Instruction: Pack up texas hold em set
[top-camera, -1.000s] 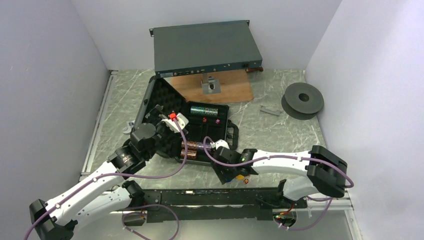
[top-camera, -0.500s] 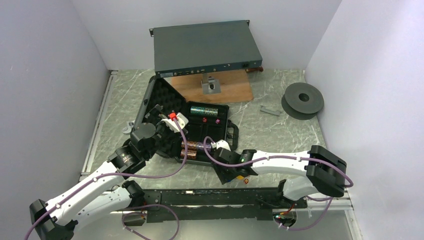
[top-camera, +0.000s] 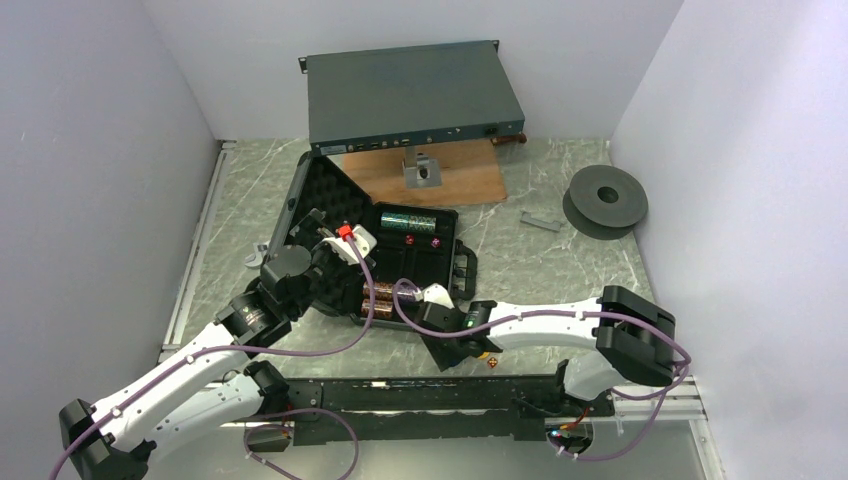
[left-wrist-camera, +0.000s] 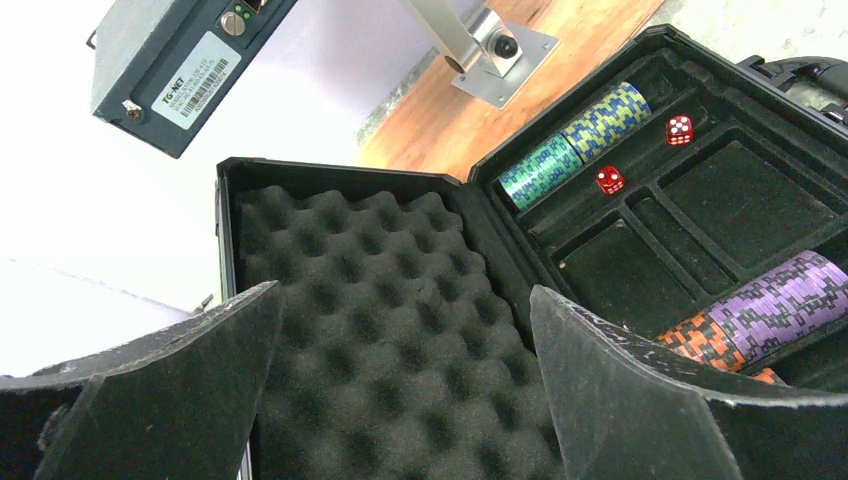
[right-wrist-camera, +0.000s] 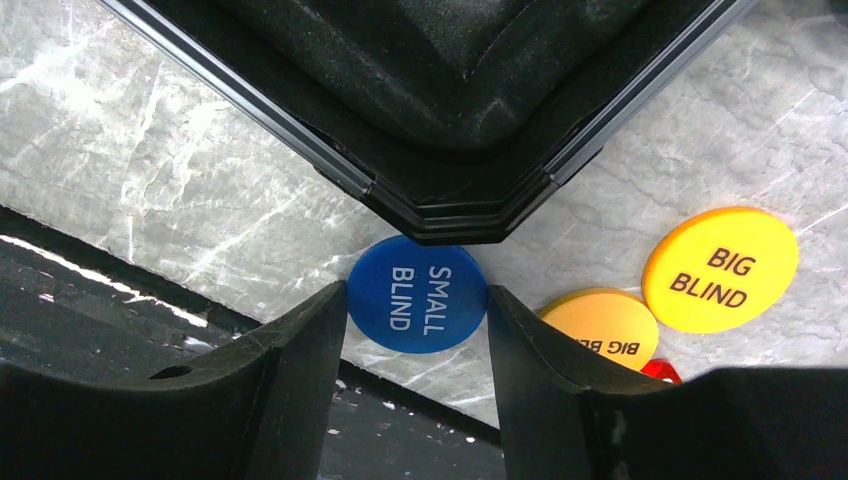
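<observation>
Now: blue disc (right-wrist-camera: 417, 294) inside right claw (right-wrist-camera: 416, 300), beside case (right-wrist-camera: 450, 120) corner; grip unclear.

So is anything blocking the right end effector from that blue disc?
Nothing visible. The blue disc lies between the fingers of the right end effector; a corner of the black case sits just beyond it.

open black case (top-camera: 420, 262), grey spool (top-camera: 605, 200)
</observation>
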